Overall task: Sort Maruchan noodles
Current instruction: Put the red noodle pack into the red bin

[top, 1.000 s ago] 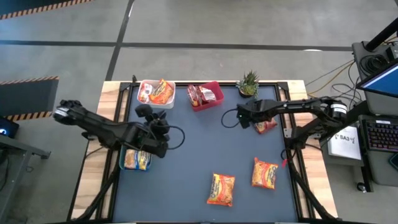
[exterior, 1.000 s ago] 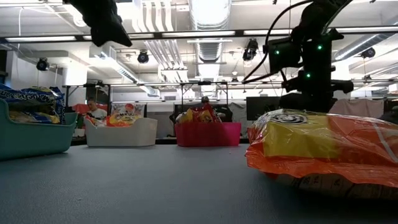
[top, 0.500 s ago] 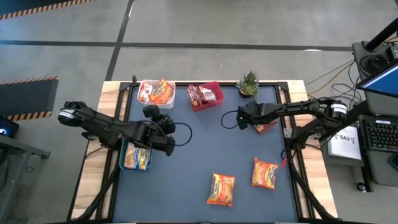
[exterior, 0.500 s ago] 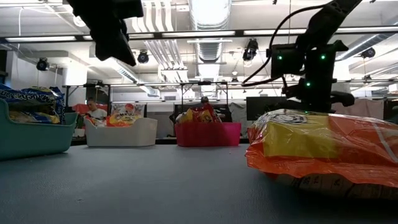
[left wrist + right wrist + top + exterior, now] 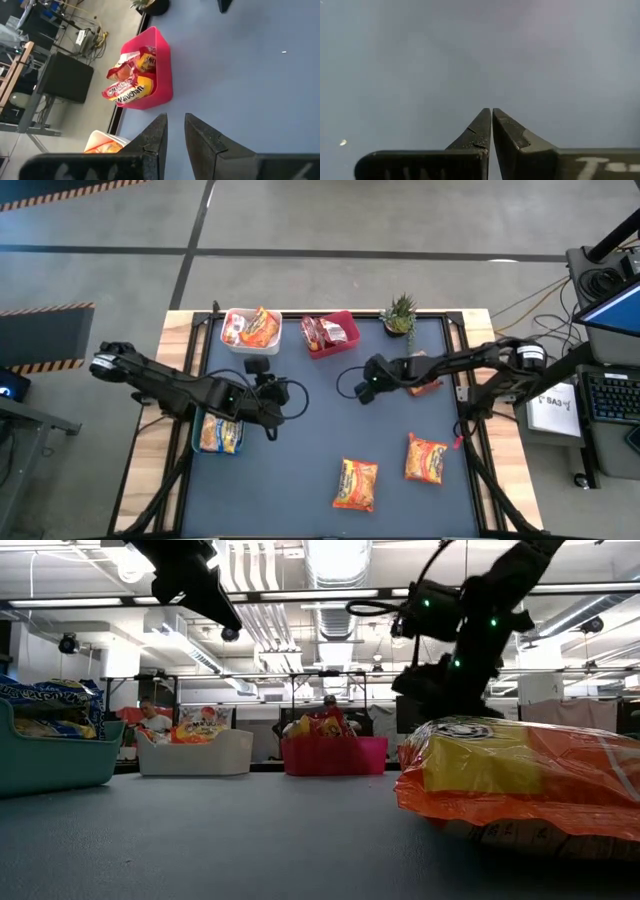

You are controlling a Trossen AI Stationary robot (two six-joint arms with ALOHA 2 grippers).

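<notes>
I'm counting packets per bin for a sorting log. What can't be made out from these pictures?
- Green bin, high view: the left arm covers part; count unclear.
- Red packet beneath the right arm, high view: mostly covered.
- White bin, low view: wall hides its lower contents.
- Orange packet, low view: cut off by the edge.

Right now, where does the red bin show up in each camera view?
High view: red bin at the table's far edge, centre.
Low view: the bin mid-picture, far across the table.
Left wrist view: bin beyond the fingertips.
Right wrist view: not in it.
Shared landmark: white bin beside it.
</notes>
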